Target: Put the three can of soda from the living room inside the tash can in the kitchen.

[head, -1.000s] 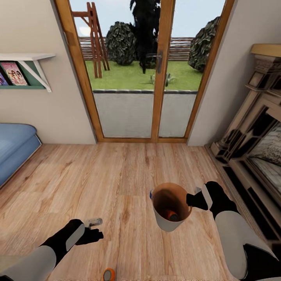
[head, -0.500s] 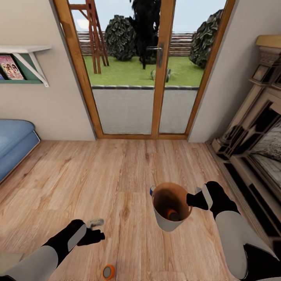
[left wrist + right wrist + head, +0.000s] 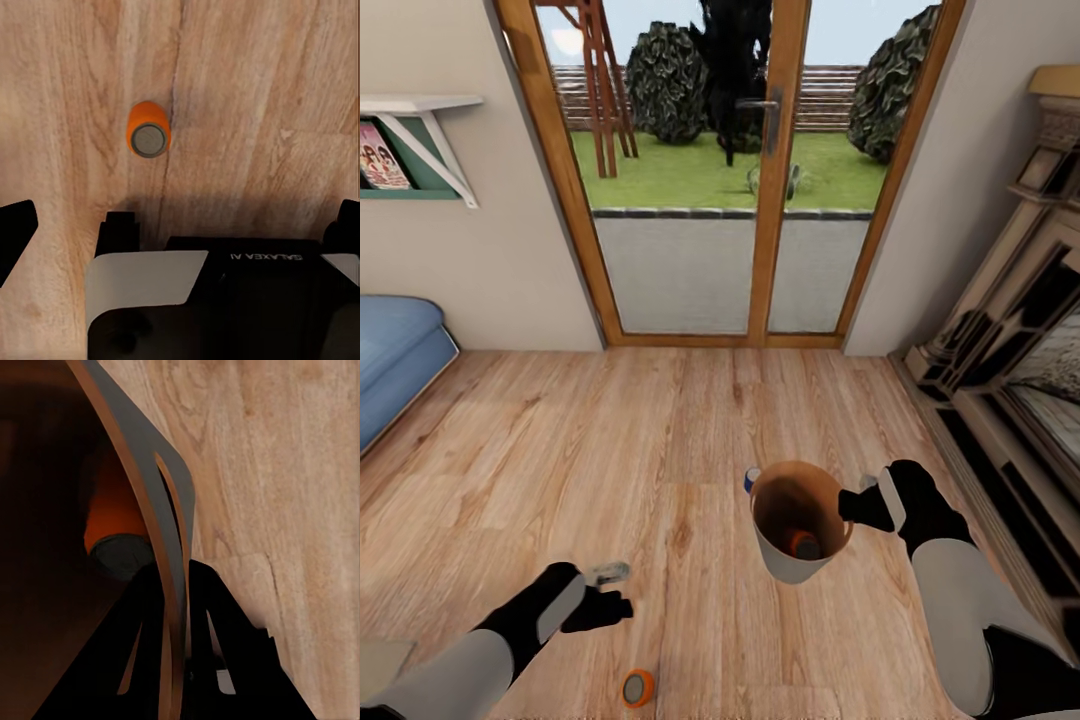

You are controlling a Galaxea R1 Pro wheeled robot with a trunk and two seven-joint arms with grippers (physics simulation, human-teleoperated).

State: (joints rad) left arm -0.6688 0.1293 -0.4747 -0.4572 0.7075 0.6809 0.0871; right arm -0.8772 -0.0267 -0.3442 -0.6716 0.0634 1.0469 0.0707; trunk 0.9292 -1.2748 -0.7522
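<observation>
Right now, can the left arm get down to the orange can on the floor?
Probably yes. The orange can stands upright on bare floor close to the left gripper, which is open and holds nothing, and nothing lies between them.

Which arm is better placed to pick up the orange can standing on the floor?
Left. The left gripper is open beside the orange can, while the right gripper holds the trash can by its rim.

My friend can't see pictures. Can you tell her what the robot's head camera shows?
The robot's right gripper holds a small brown bin by its rim above a wood floor, with an orange can inside. Another orange can stands on the floor near the open left gripper; glass doors lie ahead.
</observation>
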